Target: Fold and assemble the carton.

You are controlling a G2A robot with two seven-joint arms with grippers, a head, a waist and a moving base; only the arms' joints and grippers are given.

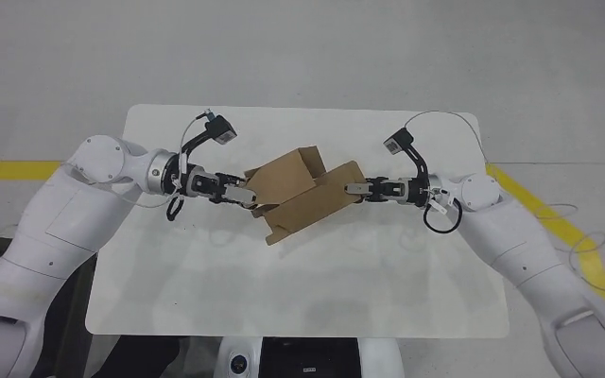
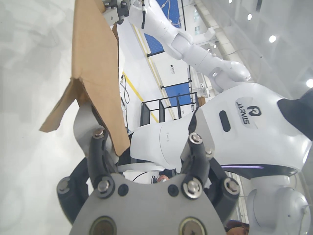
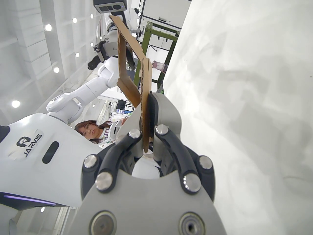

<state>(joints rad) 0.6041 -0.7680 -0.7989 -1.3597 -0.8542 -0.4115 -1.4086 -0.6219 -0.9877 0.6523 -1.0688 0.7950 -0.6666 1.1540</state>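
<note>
A brown cardboard carton, partly opened with flaps standing out, is held above the middle of the white table. My right gripper is at its right end, shut on the edge of one panel; in the right wrist view the cardboard sits pinched between the fingers of that gripper. My left gripper is at the carton's left end. Its jaws stand wide open, and a carton panel lies against one finger. In the left wrist view, the right gripper grips the far end.
The table's bare front half lies below the carton. Grey floor with a yellow line surrounds the table. Both arms stretch inward from the left and right sides.
</note>
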